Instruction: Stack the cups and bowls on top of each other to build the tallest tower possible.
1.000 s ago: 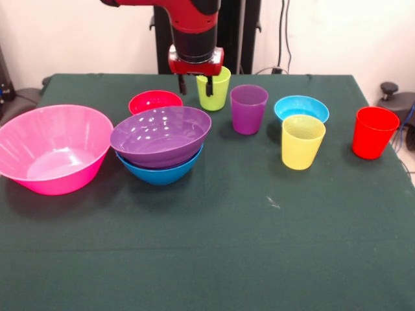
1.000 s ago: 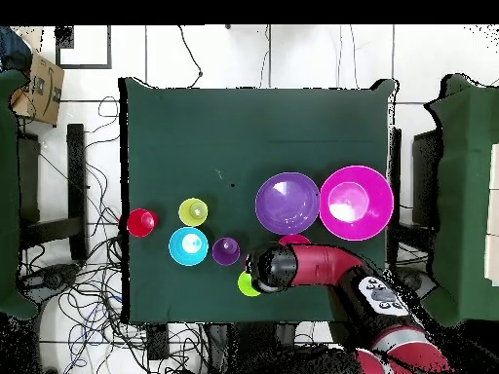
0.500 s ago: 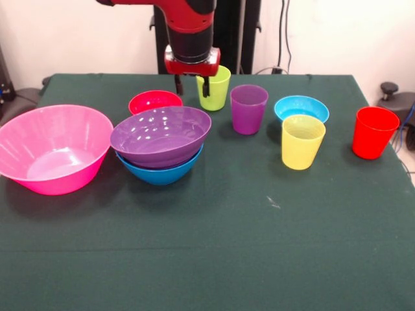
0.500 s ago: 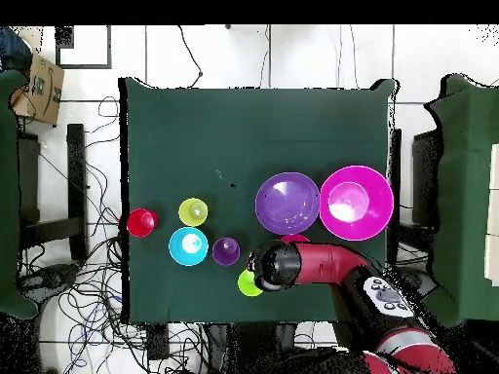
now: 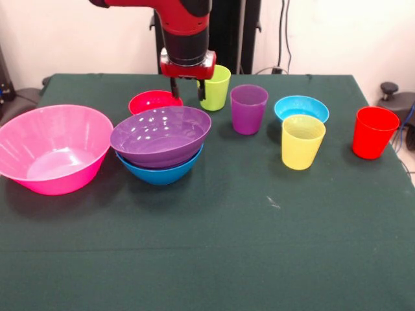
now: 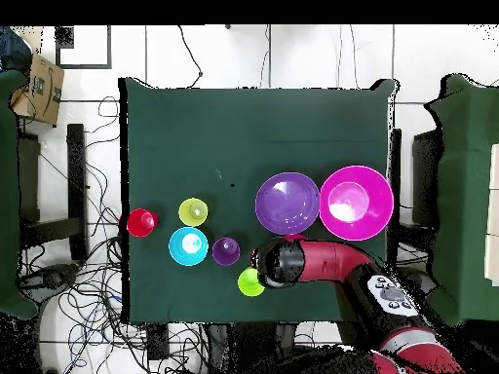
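End effector (image 5: 187, 89) lowered, fingers parted, empty

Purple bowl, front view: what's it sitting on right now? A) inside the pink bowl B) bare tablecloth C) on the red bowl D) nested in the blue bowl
D: the purple bowl sits tilted in the blue bowl, whose rim shows beneath it; the pink bowl stands apart beside them and the red bowl behind.
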